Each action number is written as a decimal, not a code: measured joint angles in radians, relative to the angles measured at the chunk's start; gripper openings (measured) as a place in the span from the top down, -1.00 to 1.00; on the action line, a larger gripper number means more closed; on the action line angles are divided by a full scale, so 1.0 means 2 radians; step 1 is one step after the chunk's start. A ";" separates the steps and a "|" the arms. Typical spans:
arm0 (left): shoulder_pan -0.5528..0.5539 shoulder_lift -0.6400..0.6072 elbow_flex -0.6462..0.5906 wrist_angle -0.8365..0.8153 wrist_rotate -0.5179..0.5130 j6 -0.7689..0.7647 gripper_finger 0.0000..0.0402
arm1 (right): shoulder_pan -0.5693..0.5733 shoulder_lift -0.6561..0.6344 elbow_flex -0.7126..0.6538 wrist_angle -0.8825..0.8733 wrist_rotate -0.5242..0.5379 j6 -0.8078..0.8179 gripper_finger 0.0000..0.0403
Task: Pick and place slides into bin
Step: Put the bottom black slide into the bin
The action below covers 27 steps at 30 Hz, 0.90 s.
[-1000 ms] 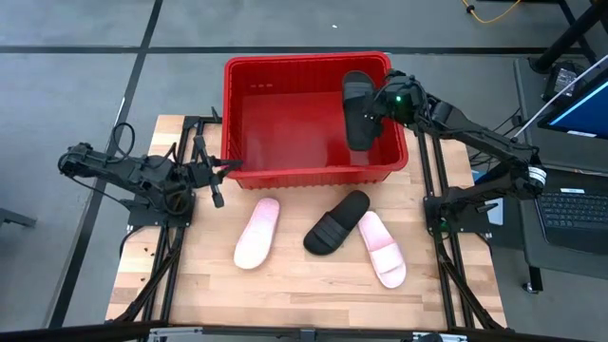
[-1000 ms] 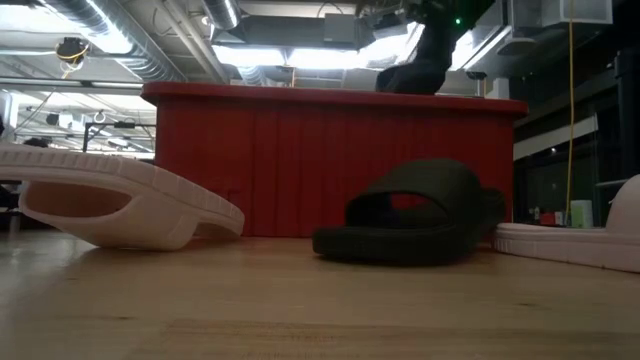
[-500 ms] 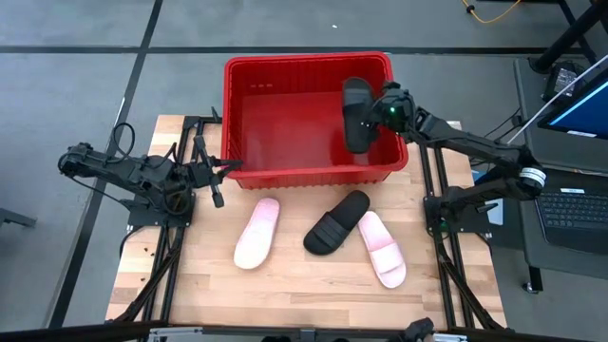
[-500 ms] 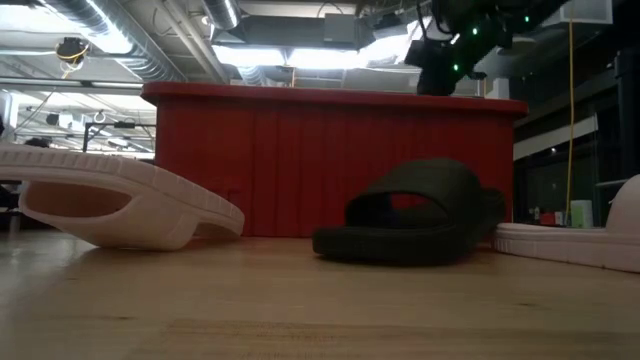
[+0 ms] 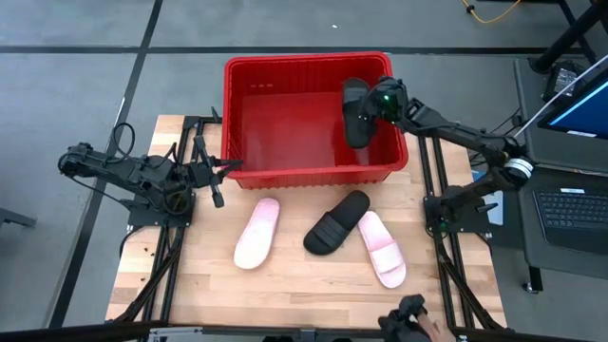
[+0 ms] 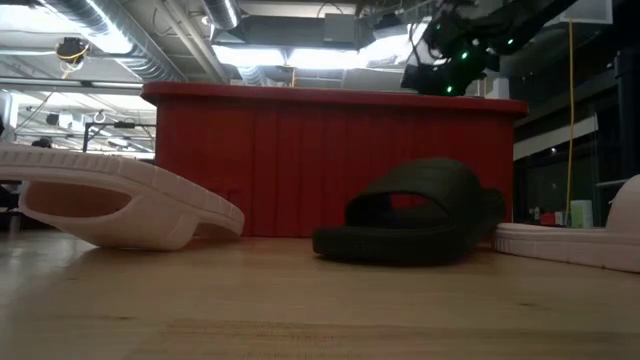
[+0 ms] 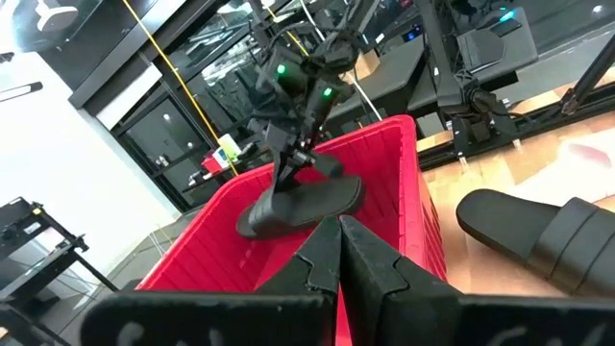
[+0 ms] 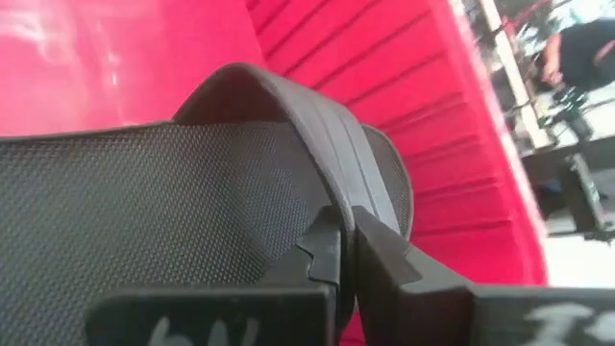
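I am watching the right gripper (image 5: 373,103) clenching a black slide (image 5: 356,112) by its strap and holding it inside the bin (image 5: 306,63), near the bin's right wall and clear of the floor of it; in the right wrist view its fingers are pinching the side of the ribbed strap, with the dimpled footbed filling most of that picture. The slide is matte black, with a wide ribbed strap and an open toe. The bin is bright red with ribbed sides and a rolled rim, and it is sitting at the far edge of the surface (image 5: 304,285), overhanging it. The left gripper (image 5: 215,195) is resting fully clenched on nothing, near the left edge of the surface, just outside the bin's near-left corner. Three more slides are lying on the pale wooden planks in front of the bin: a pink slide (image 5: 257,233) left of centre, a second black slide (image 5: 336,222) at the centre, and another pink one (image 5: 383,249) touching it on the right. Around the surface I am seeing grey floor, a laptop (image 5: 573,211) to the right, and ceiling lights and ducts in the low view.
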 joint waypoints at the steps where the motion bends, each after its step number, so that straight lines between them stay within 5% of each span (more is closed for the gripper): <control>1: 0.000 0.000 0.000 0.000 -0.002 0.000 0.99 | -0.004 0.009 0.005 -0.002 0.002 -0.001 0.92; 27: 0.000 0.000 0.000 0.000 -0.029 0.000 0.99 | -0.016 0.135 0.088 -0.103 -0.019 -0.040 0.92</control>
